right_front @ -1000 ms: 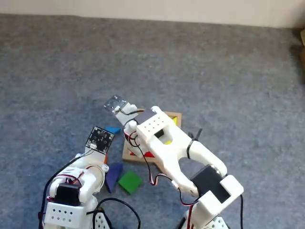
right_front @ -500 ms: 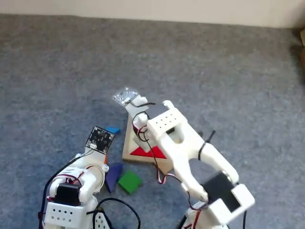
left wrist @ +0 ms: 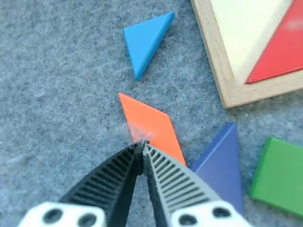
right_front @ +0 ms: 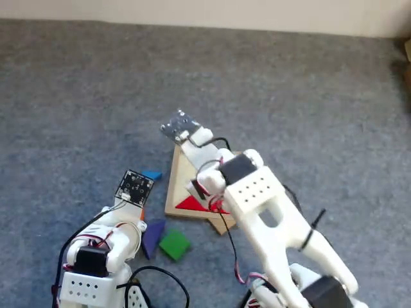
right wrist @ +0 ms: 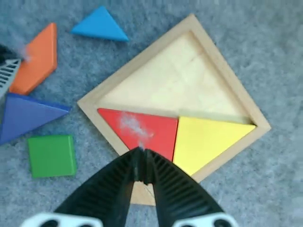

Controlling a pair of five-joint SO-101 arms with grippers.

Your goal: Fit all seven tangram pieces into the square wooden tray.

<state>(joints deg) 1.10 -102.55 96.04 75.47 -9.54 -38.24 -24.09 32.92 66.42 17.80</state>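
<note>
The square wooden tray (right wrist: 138, 59) holds a red triangle (right wrist: 142, 130) and a yellow triangle (right wrist: 208, 139) side by side; the rest of its floor is bare. My right gripper (right wrist: 141, 152) is shut and empty, hanging over the red triangle (right_front: 191, 204). Beside the tray (right_front: 171, 189) lie a light blue triangle (left wrist: 144, 40), an orange parallelogram (left wrist: 151, 127), a dark blue triangle (left wrist: 220, 165) and a green square (left wrist: 279, 175). My left gripper (left wrist: 142, 145) is shut, its tips at the orange parallelogram's edge.
Grey carpet covers the whole floor, with wide free room beyond the tray. In the high view the right arm (right_front: 270, 205) lies across the tray's near right part. The left arm (right_front: 106, 247) stands at the near left, over the loose pieces.
The right arm has swung a little to the right over the tray and risen. The left arm has not moved.
</note>
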